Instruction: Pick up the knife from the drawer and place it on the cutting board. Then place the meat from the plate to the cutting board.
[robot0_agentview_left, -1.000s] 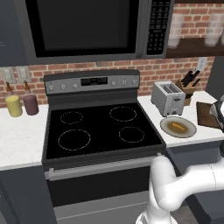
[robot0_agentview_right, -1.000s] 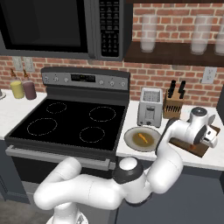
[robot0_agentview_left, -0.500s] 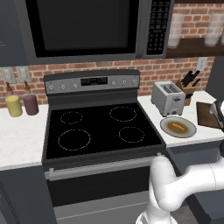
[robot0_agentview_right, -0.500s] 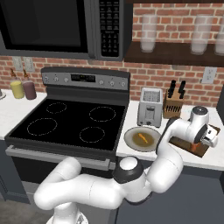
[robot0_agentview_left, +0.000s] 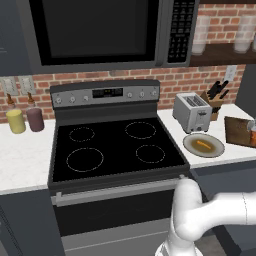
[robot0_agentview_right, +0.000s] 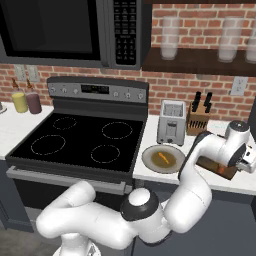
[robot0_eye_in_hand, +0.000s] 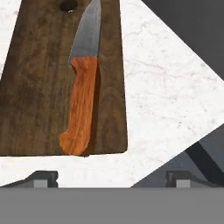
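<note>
The knife (robot0_eye_in_hand: 83, 92) is seen lying flat on the cutting board (robot0_eye_in_hand: 35, 87), released, with the jaws spread wide and empty above it. The meat (robot0_agentview_left: 202, 145) is still resting on the plate (robot0_agentview_left: 217, 149), on the desk beside the board toward the stove, its long axis roughly across the plate; that side must be approached next.

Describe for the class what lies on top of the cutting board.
On the cutting board lies the knife, flat, its orange handle near the board's edge. The open gripper holds nothing. The board's surface under the knife is covered.
</note>
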